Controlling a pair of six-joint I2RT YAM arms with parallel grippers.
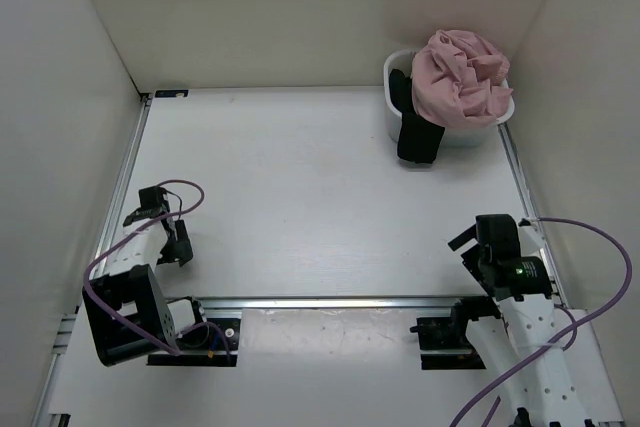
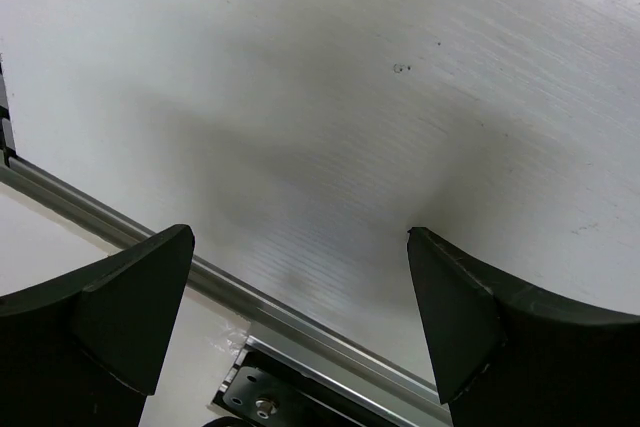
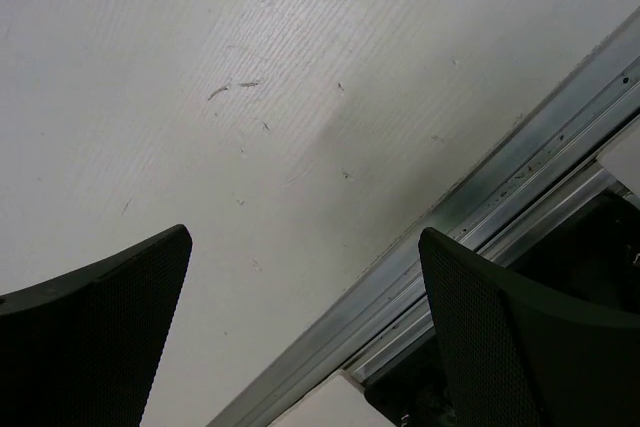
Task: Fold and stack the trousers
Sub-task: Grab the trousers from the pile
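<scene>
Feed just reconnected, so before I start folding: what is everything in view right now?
trousers: one, dusty pink, bunched up in the tub
tub: one, white, far-right corner of the table
black cloth: one, black, hanging over the tub's front rim
table: one, white
rail: one, silver, near edge
cables: two, purple, one per arm
left arm: white and black, near left, jaws open
right arm: white and black, near right, jaws open

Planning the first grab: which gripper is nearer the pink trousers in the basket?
Right. The right gripper sits at the near right, roughly in line with the trousers heaped in the far-right basket; the left gripper is diagonally across, near left.
</scene>
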